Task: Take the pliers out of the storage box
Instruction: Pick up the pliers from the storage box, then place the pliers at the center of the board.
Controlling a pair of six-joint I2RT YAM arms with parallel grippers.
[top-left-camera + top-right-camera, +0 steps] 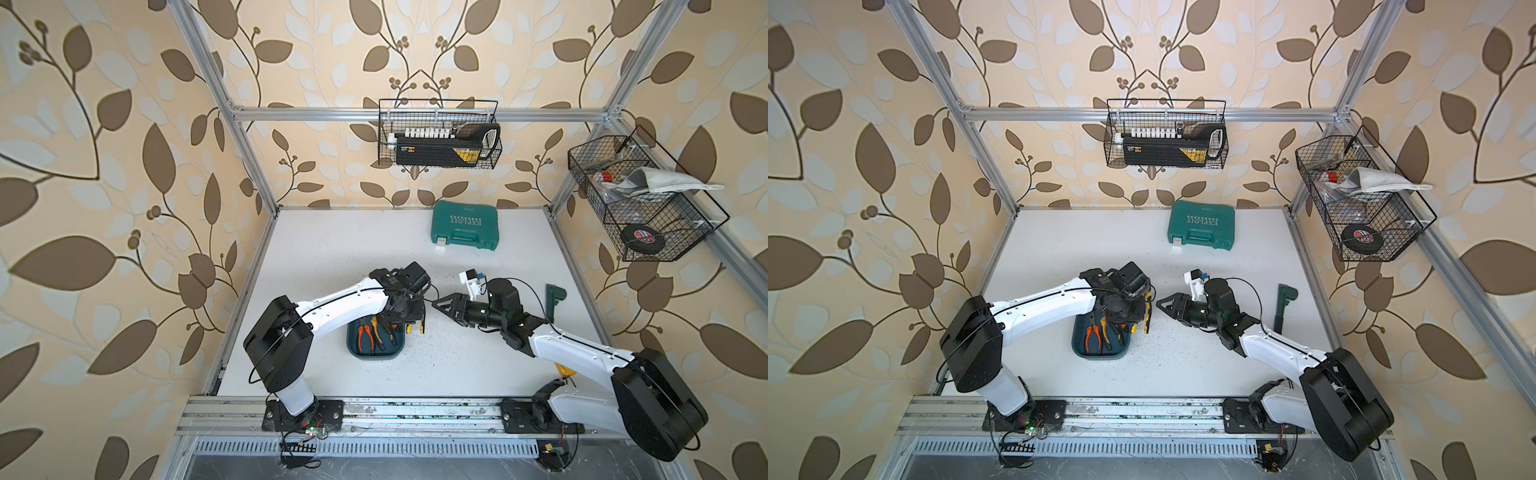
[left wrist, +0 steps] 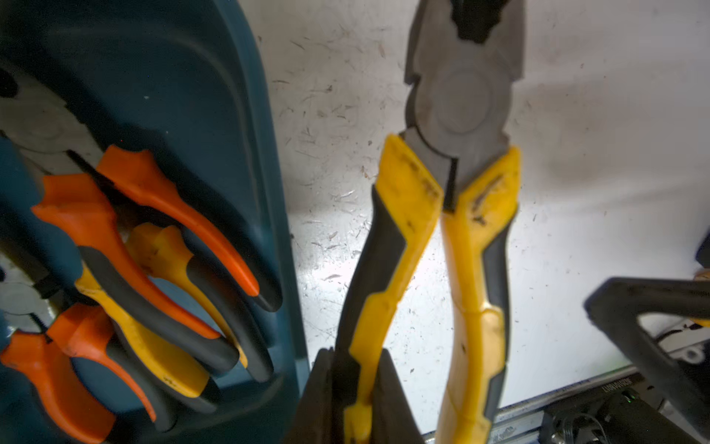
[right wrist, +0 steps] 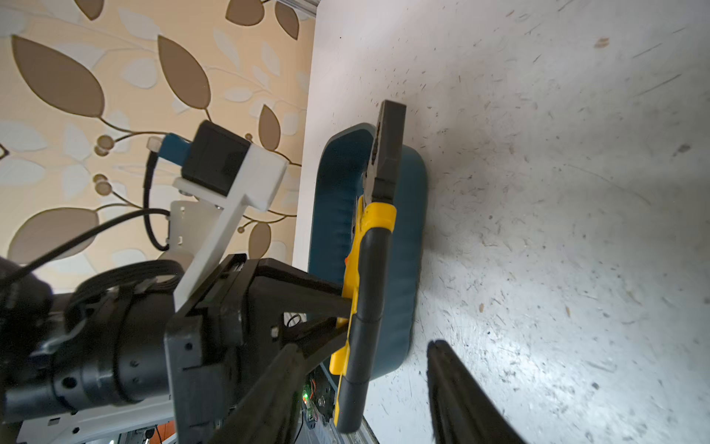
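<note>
The white tabletop [image 1: 332, 257] carries a green tool case [image 1: 465, 226] near its far edge, right of the middle. The teal storage box [image 1: 376, 354] sits near the front edge, where the arms are mounted, left of the middle. The left gripper [image 1: 406, 318] is clenched on one handle of the yellow-and-black pliers [image 2: 399, 215]. These pliers are outside the box, over bare tabletop just beside the box's right wall, with the metal head pointing toward the far edge. The right gripper [image 1: 441, 305] is near them on the right, its fingers spread and grasping nothing. Three more pliers [image 1: 370, 332], with orange and yellow-orange handles, lie overlapping inside the box.
</note>
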